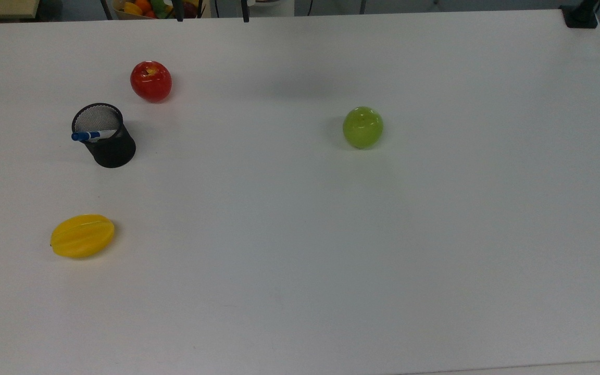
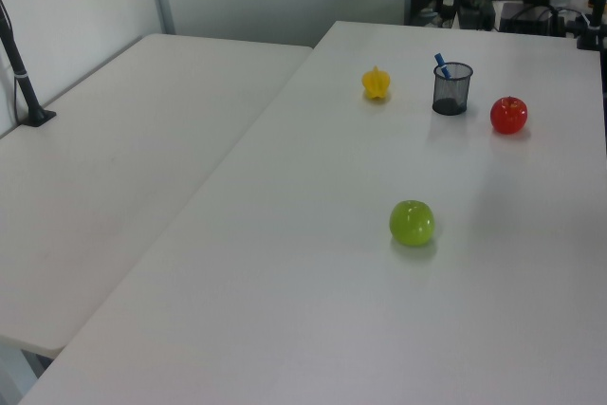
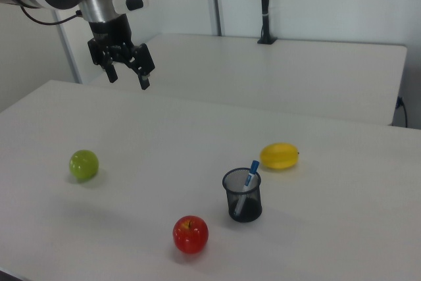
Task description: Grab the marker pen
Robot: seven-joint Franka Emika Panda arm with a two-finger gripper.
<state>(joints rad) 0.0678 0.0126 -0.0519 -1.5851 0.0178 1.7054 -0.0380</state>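
The marker pen (image 1: 90, 135) is white with a blue cap and leans inside a black mesh cup (image 1: 108, 143), its cap poking over the rim. The left view shows the marker pen (image 2: 441, 64) rising from the mesh cup (image 2: 451, 90), and in the right view the marker pen (image 3: 250, 177) slants out of the mesh cup (image 3: 243, 195). My gripper (image 3: 127, 77) hangs open high above the table in the right view's upper left, far from the cup, with nothing between its fingers.
A red apple (image 1: 150, 80) sits just beyond the cup, a yellow starfruit-like fruit (image 1: 82, 235) lies nearer the front, and a green apple (image 1: 362, 126) rests mid-table. A second white table (image 2: 114, 168) adjoins in the left view. A black post base (image 1: 580, 15) stands at a corner.
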